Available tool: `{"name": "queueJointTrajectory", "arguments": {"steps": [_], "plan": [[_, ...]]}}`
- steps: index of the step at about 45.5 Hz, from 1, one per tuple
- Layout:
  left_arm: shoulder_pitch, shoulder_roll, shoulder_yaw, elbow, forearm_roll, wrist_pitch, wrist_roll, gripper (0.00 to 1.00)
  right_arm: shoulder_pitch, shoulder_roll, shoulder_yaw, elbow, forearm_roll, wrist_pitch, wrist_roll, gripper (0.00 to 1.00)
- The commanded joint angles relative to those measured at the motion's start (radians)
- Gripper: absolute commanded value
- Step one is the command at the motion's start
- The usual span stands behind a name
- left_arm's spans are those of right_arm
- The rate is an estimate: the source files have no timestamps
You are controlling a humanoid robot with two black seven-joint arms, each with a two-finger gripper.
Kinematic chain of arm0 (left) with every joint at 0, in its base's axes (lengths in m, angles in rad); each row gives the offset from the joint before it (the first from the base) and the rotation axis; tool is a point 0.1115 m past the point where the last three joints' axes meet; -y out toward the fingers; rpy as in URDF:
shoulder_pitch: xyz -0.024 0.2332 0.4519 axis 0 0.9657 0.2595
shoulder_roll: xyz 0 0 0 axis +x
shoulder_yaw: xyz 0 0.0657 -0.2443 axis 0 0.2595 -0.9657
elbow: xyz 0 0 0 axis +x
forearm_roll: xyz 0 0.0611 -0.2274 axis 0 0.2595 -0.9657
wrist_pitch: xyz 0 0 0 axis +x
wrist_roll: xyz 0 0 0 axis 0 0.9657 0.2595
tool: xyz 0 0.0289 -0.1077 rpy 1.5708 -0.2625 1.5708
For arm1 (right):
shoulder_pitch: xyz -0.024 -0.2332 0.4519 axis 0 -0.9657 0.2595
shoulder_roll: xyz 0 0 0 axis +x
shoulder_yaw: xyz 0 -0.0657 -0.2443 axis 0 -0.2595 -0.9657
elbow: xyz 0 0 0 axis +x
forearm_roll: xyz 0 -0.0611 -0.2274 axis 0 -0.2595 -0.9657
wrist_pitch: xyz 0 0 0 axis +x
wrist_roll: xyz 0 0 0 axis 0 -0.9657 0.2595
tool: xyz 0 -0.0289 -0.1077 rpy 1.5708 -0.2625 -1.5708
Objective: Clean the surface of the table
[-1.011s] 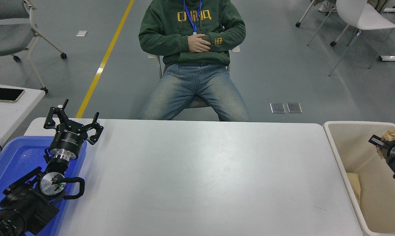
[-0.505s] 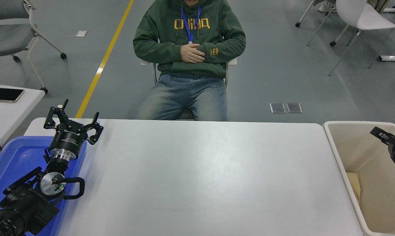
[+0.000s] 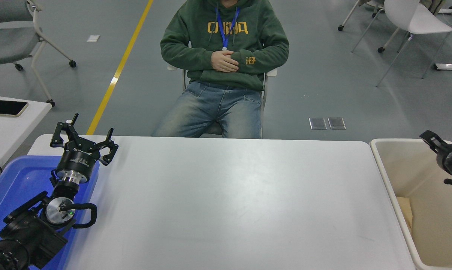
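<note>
We see the right gripper [image 3: 434, 140] above the beige bin [image 3: 389, 176] at the right edge, and we can't tell how its jaws stand. The table surface [image 3: 226, 202] spreads wide between. Our left gripper [image 3: 83, 140] sits parked, fingers spread, over the blue tray [image 3: 12, 183].

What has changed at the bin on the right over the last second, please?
A second ago the right hand held a crumpled brown paper wad over the beige bin; half a second ago the wad was already gone from it. Since then the hand has risen slightly toward the bin's far rim. The seated person shifted a little. The left hand stayed parked and open over the blue tray; the table surface stayed bare.
</note>
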Motion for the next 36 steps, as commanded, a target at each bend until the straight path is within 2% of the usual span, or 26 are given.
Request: {"name": "queueJointTrajectory", "arguments": {"steps": [1, 15, 29, 36], "plan": [[0.000, 0.000, 0.000, -0.001, 0.000, 0.000, 0.001, 1.00, 0.021, -0.006, 0.183, 0.125, 0.020, -0.003, 0.000, 1.00], [0.000, 0.000, 0.000, 0.001, 0.000, 0.000, 0.001, 1.00, 0.001, -0.017, 0.445, 0.328, 0.089, -0.008, 0.000, 1.00], [0.000, 0.000, 0.000, -0.001, 0.000, -0.002, 0.001, 1.00, -0.033, -0.009, 0.547, 0.524, 0.284, -0.006, 0.003, 1.00], [0.000, 0.000, 0.000, -0.001, 0.000, 0.000, 0.001, 1.00, -0.074, 0.037, 0.608, 0.593, 0.322, -0.008, 0.006, 1.00]]}}
